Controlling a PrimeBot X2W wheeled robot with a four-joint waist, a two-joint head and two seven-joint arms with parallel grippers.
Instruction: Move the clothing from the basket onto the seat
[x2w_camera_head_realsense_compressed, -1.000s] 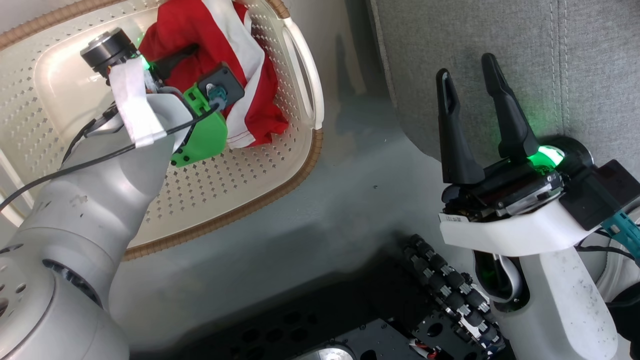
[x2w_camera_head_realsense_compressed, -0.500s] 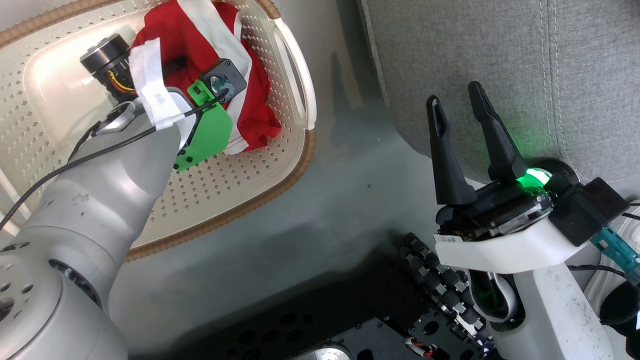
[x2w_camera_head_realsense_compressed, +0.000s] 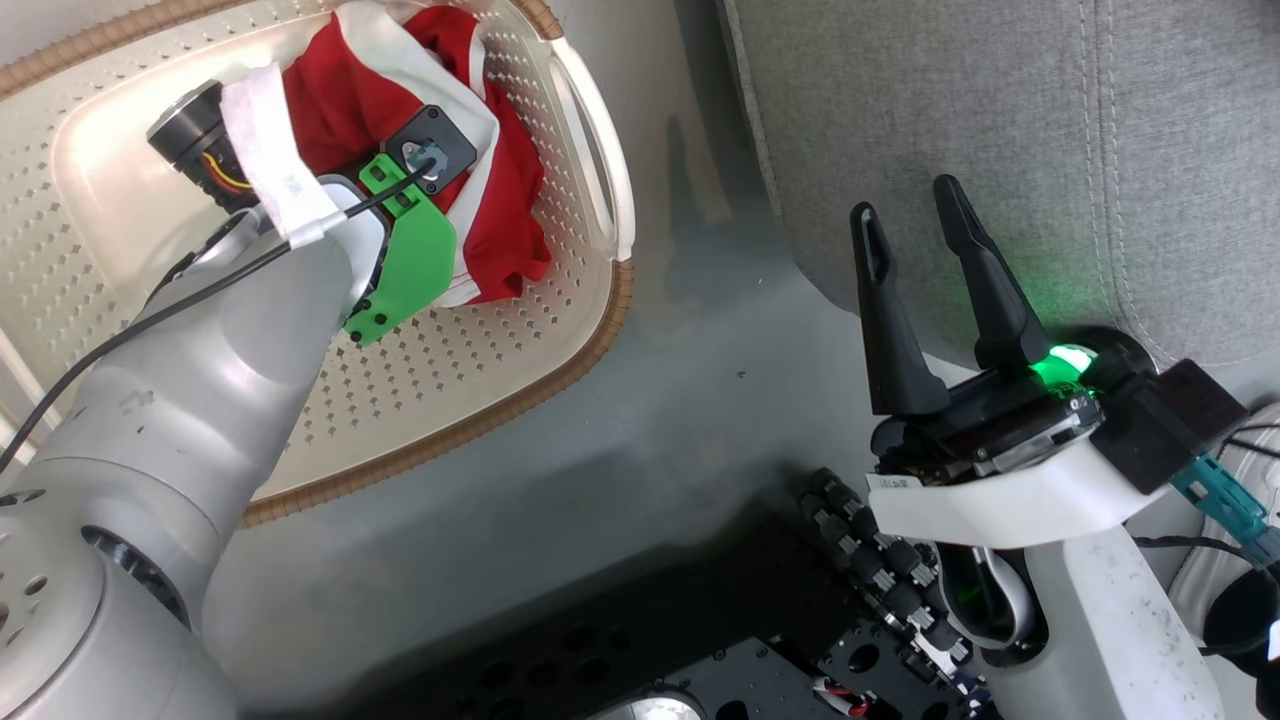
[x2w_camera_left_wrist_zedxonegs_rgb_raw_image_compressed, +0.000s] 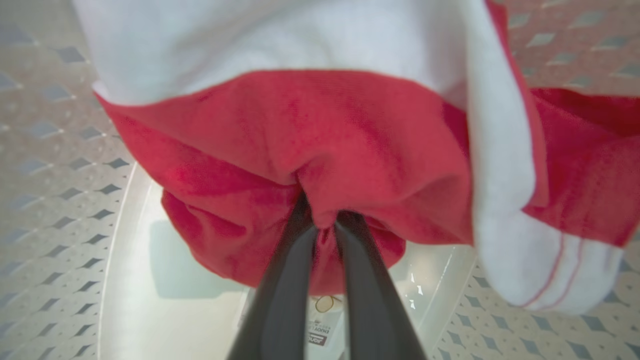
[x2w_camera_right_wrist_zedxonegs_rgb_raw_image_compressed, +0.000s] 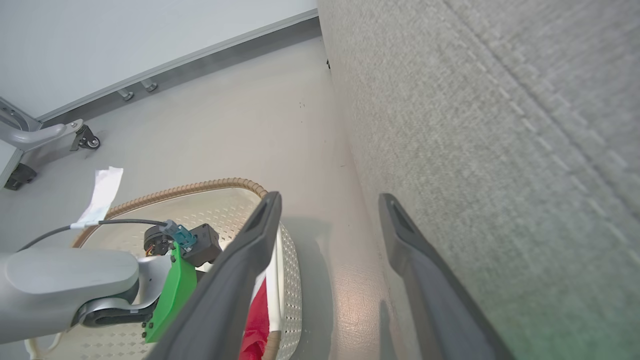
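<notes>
Gripping a thin fold of the soft red fabric clothing (x2w_camera_left_wrist_zedxonegs_rgb_raw_image_compressed: 350, 140) with broad white stripes, the long dark left fingers (x2w_camera_left_wrist_zedxonegs_rgb_raw_image_compressed: 287, 295) stand narrow, closed on red cloth. The clothing sits bunched inside the cream-white perforated plastic basket (x2w_camera_head_realsense_compressed: 450, 380) with a brown woven rim, at its far end beside a white handle (x2w_camera_head_realsense_compressed: 612, 160). We judge the hold shallow: only a small pinch lies between the fingertips, so the cloth may slip free on lifting. A hanging white part of it may also snag the rim or handle and drag the basket across the grey floor (x2w_camera_head_realsense_compressed: 650, 450). We cannot tell whether the bundle is one garment or two; a second could be left behind. The basket also holds a paper label (x2w_camera_left_wrist_zedxonegs_rgb_raw_image_compressed: 317, 336). The right fingers (x2w_camera_head_realsense_compressed: 890, 330) stand wide and empty, just beside the large light-grey upholstered seat (x2w_camera_head_realsense_compressed: 1000, 100).
</notes>
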